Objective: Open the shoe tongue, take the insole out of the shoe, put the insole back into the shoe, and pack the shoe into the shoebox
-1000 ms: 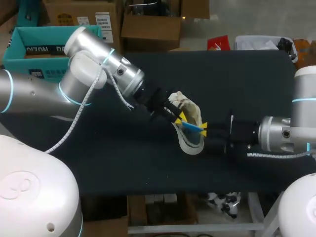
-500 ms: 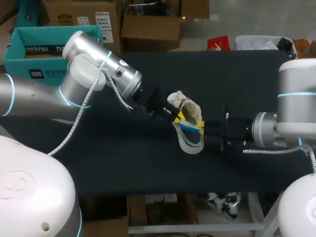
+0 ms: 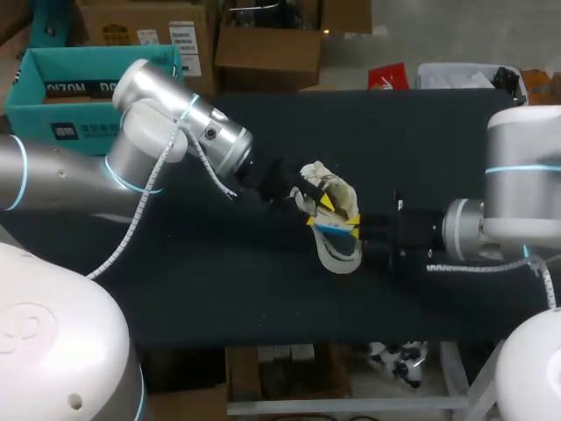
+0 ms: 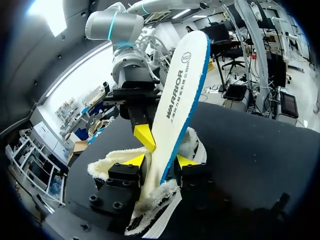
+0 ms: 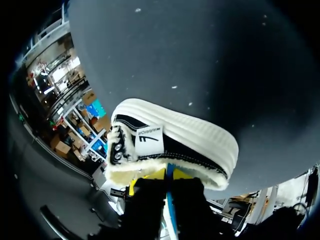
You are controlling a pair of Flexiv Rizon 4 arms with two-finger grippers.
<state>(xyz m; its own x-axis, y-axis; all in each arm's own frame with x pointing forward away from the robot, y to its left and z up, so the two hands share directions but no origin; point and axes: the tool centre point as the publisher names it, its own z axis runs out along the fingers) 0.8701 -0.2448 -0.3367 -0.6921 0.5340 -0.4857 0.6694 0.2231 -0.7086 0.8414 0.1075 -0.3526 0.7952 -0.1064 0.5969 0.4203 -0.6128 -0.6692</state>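
Note:
A shoe [image 3: 338,256] with a white sole and cream fleece lining stands upright in the middle of the black table [image 3: 219,298]. The white, blue-edged insole [image 4: 178,95] sticks up out of it. My right gripper [image 3: 352,229] comes in from the right and is shut on the insole's edge [image 5: 169,186], over the right side of the shoe's opening. My left gripper [image 4: 160,161] sits at the shoe's opening, its fingers apart on either side of the insole, so it is open. The fleece collar [image 4: 150,212] bunches under its fingers.
A teal open box [image 3: 53,83] stands off the table's back left corner. The black table surface stretches bare to the front and to the back right of the shoe.
My left gripper's fingers have spread apart from shut. The right arm has pushed a little to the left with the insole, and the shoe has shifted slightly.

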